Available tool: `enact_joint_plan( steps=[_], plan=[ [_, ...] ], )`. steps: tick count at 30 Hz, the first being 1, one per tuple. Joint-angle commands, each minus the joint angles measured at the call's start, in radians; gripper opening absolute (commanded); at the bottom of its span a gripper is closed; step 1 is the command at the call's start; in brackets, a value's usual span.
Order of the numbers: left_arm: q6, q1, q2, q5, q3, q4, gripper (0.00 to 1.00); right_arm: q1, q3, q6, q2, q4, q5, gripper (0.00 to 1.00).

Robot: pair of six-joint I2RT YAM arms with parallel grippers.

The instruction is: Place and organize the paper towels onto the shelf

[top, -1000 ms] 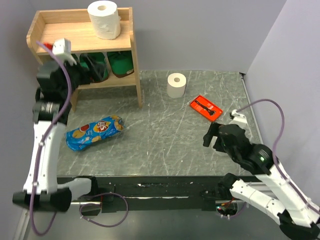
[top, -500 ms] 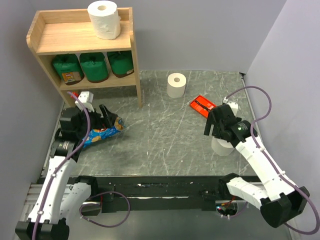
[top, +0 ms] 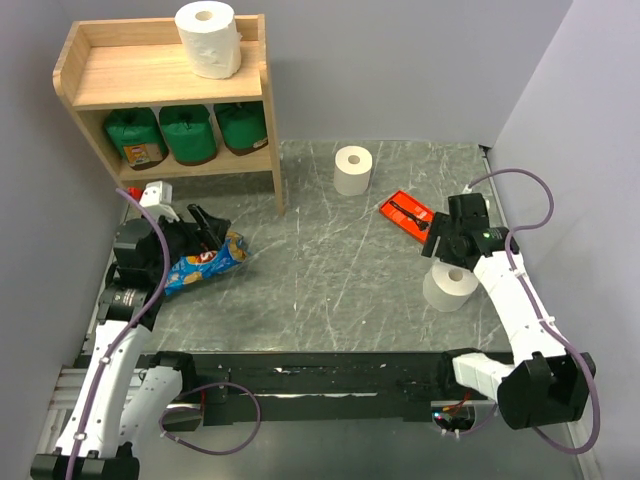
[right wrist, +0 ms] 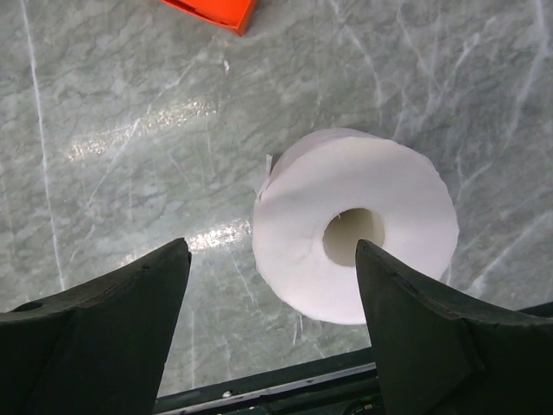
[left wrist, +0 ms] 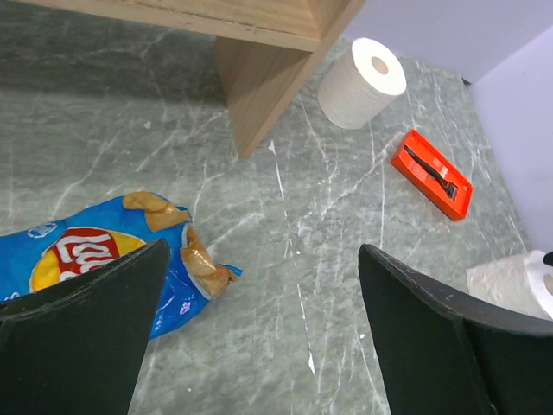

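Shifted since half a second ago: right gripper (top: 455,238) back toward the right edge, baring more of the near white roll (top: 449,287); left gripper (top: 205,228) barely moved over the snack bag (top: 195,265).

Near white roll upright on the worktop (top: 330,270) at lower right, core upward, just below the right fingers (right wrist: 104,328). Those spread wide and empty, with the roll off-centre toward the right-hand finger in the wrist view. Second white roll (top: 352,170) upright at centre back, near the orange tray (top: 410,215). Third white roll (top: 208,38) on the top board of the shelf (top: 130,75), upper left. Three green containers (top: 188,133) in a row on the lower tier. Left fingers (left wrist: 78,328) likewise spread, holding nothing.

Probably the pick-up of the near roll, not yet gripped. Next likely calls for centring over it, lowering, closing gently across its soft sides, then a long carry to the shelf top.

Readable: red logo on the blue bag, "Lay" legible. Label on the leftmost green container too small to read.
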Motion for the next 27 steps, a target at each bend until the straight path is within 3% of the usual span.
enact_joint_plan(
  steps=[1,15,27],
  plan=[
    [-0.014,-0.003,-0.062,-0.035,0.003,0.020,0.96,-0.055,-0.029,-0.075,0.015,0.085,-0.134,0.85],
    [0.038,-0.022,-0.119,-0.078,-0.014,0.015,0.96,-0.086,-0.079,-0.071,0.097,0.124,-0.153,0.88],
    [0.043,-0.023,-0.131,-0.101,-0.013,0.009,0.96,-0.082,-0.107,-0.062,0.115,0.110,-0.099,0.77]
  ],
)
